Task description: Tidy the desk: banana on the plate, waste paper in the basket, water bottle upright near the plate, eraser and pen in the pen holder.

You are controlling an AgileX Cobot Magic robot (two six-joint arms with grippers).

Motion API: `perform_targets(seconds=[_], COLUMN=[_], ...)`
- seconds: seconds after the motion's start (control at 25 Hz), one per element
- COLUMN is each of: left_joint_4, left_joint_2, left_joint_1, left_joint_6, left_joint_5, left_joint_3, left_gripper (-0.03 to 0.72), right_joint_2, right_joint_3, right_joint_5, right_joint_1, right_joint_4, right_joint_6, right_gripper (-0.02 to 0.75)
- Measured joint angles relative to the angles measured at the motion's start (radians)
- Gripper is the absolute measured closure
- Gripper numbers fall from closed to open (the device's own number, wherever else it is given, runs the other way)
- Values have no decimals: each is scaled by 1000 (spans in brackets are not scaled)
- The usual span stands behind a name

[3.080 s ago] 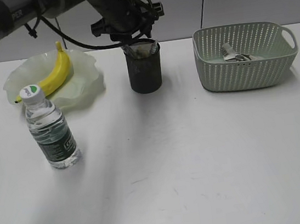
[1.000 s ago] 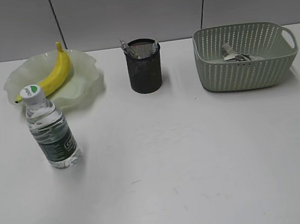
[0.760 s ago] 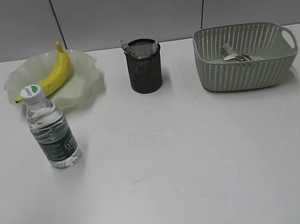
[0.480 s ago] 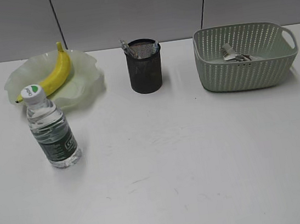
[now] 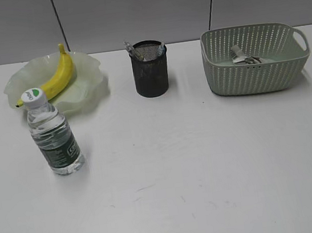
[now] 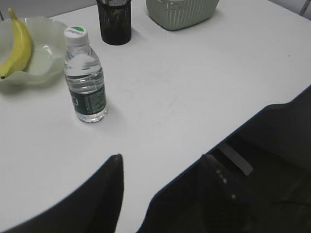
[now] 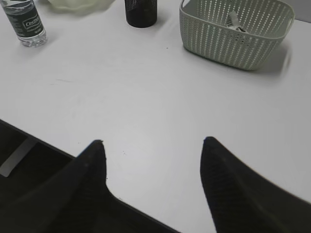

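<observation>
Banana [image 5: 57, 73] lies on the plate [image 5: 86, 88]; water bottle [image 5: 53, 134] stands upright just in front of the plate, pen holder [image 5: 150, 68] and basket [image 5: 255, 60] to its right. Waste paper [image 5: 243, 55] sits in the basket. Left gripper [image 6: 163, 162] and right gripper [image 7: 151, 145] hang apart, empty, over the desk [image 5: 208, 161].

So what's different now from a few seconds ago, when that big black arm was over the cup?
The arm that hung over the pen holder has pulled away and no longer shows in the exterior view; both grippers now hang open over the desk's near edge, holding nothing. The banana on the plate, the upright water bottle and the waste paper in the basket stayed put.
</observation>
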Motion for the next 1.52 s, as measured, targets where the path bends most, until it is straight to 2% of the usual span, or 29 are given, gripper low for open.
perform_targets(seconds=[0.2,1.0,1.08,1.16,1.24,1.52], left_joint_4=[-12,-12,-12,-12,-12,-12], left_joint_2=[3,3,3,3,-5,-10], left_joint_1=[0,0,18,82,185,571], left_joint_6=[9,11,11,11,11,11], left_joint_5=[-36,-41,-41,-41,-42,-44], left_joint_3=[25,25,25,25,25,25], left_gripper=[312,330,340,352,364,371], right_joint_2=[0,0,0,0,0,0], right_joint_3=[0,0,0,0,0,0], right_joint_5=[1,1,1,1,1,1], right_joint_1=[0,0,-1,-18,-70,-393], right_joint_4=[42,46,46,47,54,54], right_joint_6=[0,-8,-8,-8,-8,-8], right_gripper=[248,248,248,248,248,248])
